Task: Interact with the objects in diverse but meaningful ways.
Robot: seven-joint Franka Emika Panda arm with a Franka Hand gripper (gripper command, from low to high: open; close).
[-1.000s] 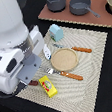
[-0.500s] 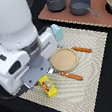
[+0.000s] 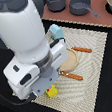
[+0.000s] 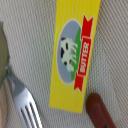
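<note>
Lowered arm (image 3: 28, 50) hides what wrist view shows: butter packet (image 4: 74, 52); hand state unclear.

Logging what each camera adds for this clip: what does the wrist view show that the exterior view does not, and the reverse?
Only the wrist view shows the butter packet's cow picture and red BUTTER banner, plus a fork's tines and a dark red sausage end. Only the exterior view shows the arm, round wooden plate, pale blue cup and grey pots. Both show the yellow packet, mostly hidden under the arm in the exterior view.
</note>
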